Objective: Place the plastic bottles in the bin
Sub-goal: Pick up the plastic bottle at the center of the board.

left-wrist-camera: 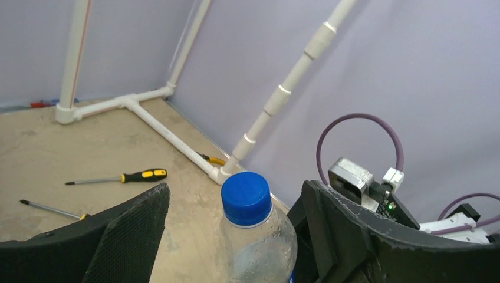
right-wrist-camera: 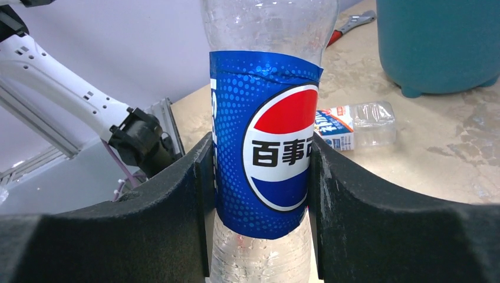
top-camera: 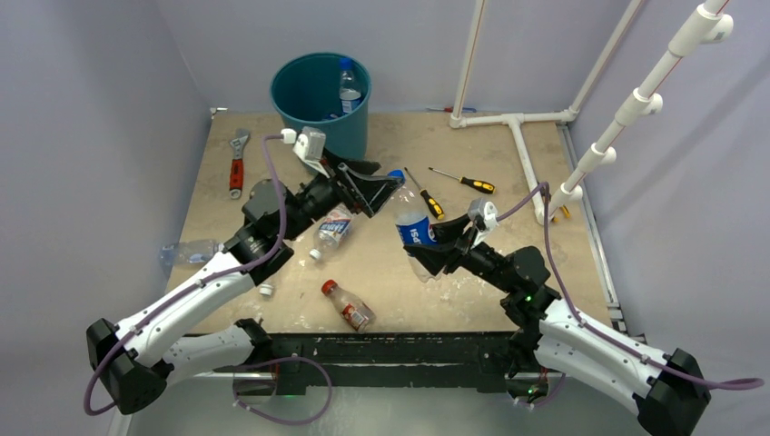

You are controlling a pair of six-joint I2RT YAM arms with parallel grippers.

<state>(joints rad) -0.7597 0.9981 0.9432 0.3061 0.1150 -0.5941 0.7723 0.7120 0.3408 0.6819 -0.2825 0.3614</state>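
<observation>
My right gripper (top-camera: 434, 243) is shut on a blue-labelled Pepsi bottle (top-camera: 413, 223) and holds it upright above the table's middle. In the right wrist view both pads press the label (right-wrist-camera: 265, 147). My left gripper (top-camera: 380, 189) is open, its jaws on either side of this bottle's blue cap (left-wrist-camera: 246, 197) without touching it. The teal bin (top-camera: 309, 109) stands at the back with one bottle (top-camera: 349, 86) inside. Another bottle (top-camera: 331, 229) lies under the left arm, a red-labelled one (top-camera: 348, 306) lies near the front, and one (top-camera: 191, 252) lies off the left edge.
A red-handled wrench (top-camera: 237, 162) lies at the back left. Two yellow-and-black screwdrivers (top-camera: 424, 193) (top-camera: 477, 184) lie right of the bin. A white pipe frame (top-camera: 522, 150) runs along the back right. A loose white cap (top-camera: 266, 291) lies near the left arm.
</observation>
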